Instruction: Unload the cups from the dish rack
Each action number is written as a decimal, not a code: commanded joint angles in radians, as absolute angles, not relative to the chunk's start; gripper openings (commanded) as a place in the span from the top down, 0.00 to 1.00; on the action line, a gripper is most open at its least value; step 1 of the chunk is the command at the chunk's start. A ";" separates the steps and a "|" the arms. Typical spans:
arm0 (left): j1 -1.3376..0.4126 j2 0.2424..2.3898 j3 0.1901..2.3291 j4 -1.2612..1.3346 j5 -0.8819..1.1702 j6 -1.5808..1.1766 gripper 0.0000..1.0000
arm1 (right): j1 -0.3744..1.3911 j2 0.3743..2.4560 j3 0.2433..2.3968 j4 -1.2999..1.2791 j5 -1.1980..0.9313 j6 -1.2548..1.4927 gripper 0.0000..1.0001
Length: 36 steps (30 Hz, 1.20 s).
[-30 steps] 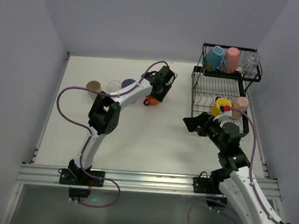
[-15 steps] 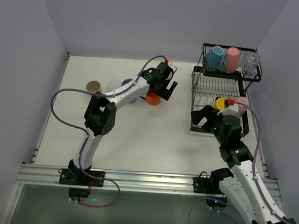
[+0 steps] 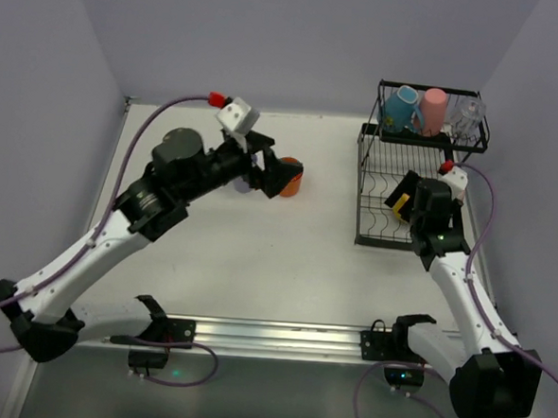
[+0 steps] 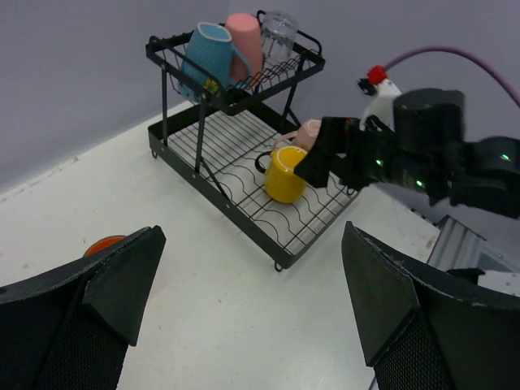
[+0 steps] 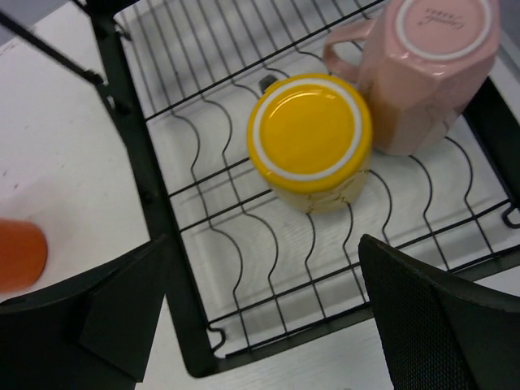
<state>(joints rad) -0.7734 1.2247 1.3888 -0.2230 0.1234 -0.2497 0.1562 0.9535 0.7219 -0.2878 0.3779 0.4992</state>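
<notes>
The orange plastic cup (image 3: 287,179) stands on the white table (image 3: 257,264), already out of the black wire two-tier dish rack (image 3: 380,191). The left arm hides any other unloaded cups except a purple one, partly in view. 5 cups are left: a blue mug (image 4: 207,57), a pink tumbler (image 4: 246,41) and a clear cup (image 4: 278,32) on the upper shelf, plus an upturned yellow mug (image 5: 309,138) just beside a pink mug (image 5: 422,73) on the lower tray. The left gripper (image 4: 252,236) hangs wide and empty near the orange cup. The right gripper (image 5: 264,244), equally wide and empty, hovers over the yellow mug. The rack's corner post and front rim crowd that approach, while open table lies between rack and orange cup.
</notes>
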 commanded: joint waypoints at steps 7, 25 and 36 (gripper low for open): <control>-0.767 0.855 1.030 -0.224 0.166 -0.160 0.00 | 0.038 1.138 0.827 -0.239 0.443 0.434 0.01; -0.769 0.769 0.842 -0.153 0.183 -0.137 0.00 | 0.026 1.462 0.996 -0.264 0.439 0.345 0.01; -0.767 0.796 0.841 -0.155 0.175 -0.126 0.00 | 0.015 1.575 1.045 -0.255 0.411 0.322 0.01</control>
